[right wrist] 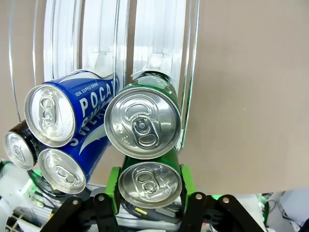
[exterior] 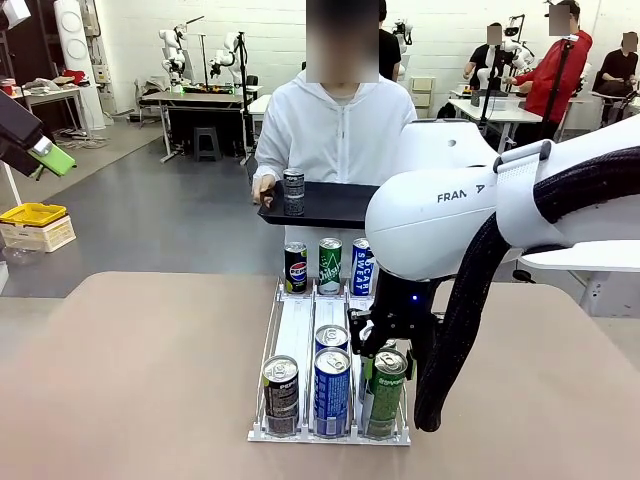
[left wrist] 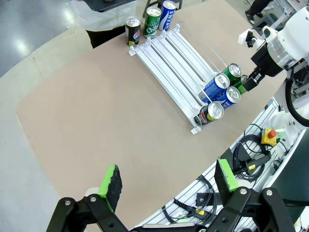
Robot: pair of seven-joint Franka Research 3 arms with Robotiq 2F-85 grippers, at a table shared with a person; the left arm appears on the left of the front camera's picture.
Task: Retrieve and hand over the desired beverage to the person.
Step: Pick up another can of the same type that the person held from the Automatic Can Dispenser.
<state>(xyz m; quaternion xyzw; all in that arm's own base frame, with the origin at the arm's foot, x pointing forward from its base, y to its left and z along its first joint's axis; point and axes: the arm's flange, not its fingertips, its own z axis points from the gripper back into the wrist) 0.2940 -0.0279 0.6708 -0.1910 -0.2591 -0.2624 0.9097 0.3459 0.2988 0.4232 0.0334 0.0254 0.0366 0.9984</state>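
The right gripper (right wrist: 150,192) is clenched on the front green can (exterior: 386,385), its green pads (right wrist: 114,185) pressed to both sides of the can just below the rim. This can sits at the near end of the right-hand lane of a white three-lane rack (exterior: 295,330), which lies in the middle of the desk (exterior: 130,380) and reaches almost to its near edge. A second green can (right wrist: 142,121) is directly behind the held one in the same lane. The middle lane holds two blue Pocari cans (exterior: 332,388) one behind the other, and the left lane holds a black can (exterior: 281,395) at its near end. At the rack's far end, by the far edge of the desk, stand a Pepsi can (exterior: 296,268), a Chilsung can (exterior: 330,265) and a Pocari Sweat can (exterior: 361,266), upright in a row. Across that edge the person (exterior: 335,125) in a white hooded jacket holds a black tray (exterior: 330,207) with one hand (exterior: 263,190) on its rim; a small dark can (exterior: 293,192) stands on it. The left gripper (left wrist: 168,181) is released, with nothing between its spread pads, raised above the desk's left near corner
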